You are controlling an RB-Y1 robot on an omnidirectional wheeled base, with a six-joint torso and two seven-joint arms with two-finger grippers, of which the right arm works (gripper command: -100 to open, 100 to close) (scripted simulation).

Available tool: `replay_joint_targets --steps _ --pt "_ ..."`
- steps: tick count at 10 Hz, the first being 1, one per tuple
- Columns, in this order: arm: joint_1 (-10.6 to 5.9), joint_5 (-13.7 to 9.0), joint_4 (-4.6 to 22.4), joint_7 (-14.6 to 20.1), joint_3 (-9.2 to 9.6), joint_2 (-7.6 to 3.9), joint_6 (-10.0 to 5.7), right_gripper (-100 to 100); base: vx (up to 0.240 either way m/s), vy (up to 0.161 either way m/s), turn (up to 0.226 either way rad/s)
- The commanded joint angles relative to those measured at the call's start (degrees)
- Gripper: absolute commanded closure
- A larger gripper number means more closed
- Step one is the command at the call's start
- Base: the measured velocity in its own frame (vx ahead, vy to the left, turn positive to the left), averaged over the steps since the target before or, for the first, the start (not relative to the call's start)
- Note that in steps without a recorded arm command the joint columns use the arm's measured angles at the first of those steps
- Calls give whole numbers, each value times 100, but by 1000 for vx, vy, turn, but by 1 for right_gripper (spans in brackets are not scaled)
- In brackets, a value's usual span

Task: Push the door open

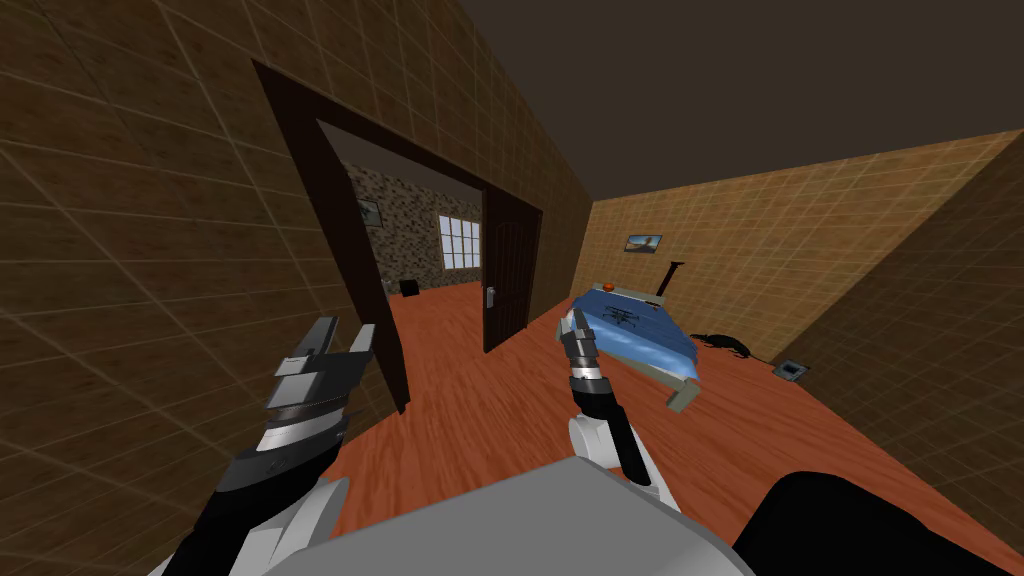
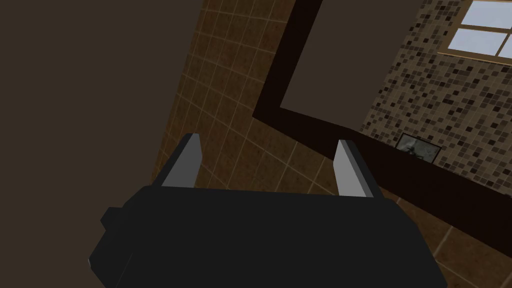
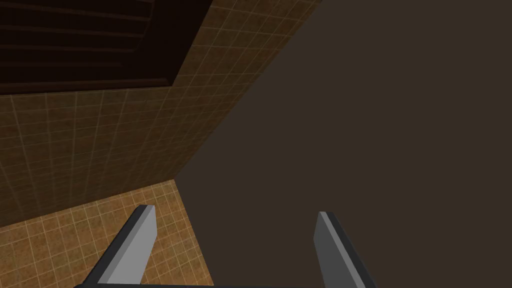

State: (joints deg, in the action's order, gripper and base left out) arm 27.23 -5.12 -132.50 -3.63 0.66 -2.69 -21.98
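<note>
The left gripper (image 1: pixel 340 338) and right gripper (image 3: pixel 232 215) were open, holding nothing. The door (image 1: pixel 510 270) stood open; the left gripper could bump the close door frame (image 1: pixel 300 130)

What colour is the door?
The door is very dark brown, with a pale handle plate; clearest in the head view.

The reddish plank floor (image 1: pixel 480 400) carried a blue-covered bed (image 1: pixel 640 340) near the far wall. A small orange object (image 1: pixel 608 286) and a dark drone-like thing (image 1: pixel 622 317) lay on its cover. Beside the bed, a black heap (image 1: pixel 722 343) and a grey square (image 1: pixel 791 370) sat on the boards.
</note>
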Motion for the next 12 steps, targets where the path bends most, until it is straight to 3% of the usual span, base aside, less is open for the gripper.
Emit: replay_joint_targets --steps 1,12 --pt "1 52 109 102 5 -66 -34 -100 190 27 47" --pt "16 580 1213 1138 59 -678 -375 -100 220 -13 78"
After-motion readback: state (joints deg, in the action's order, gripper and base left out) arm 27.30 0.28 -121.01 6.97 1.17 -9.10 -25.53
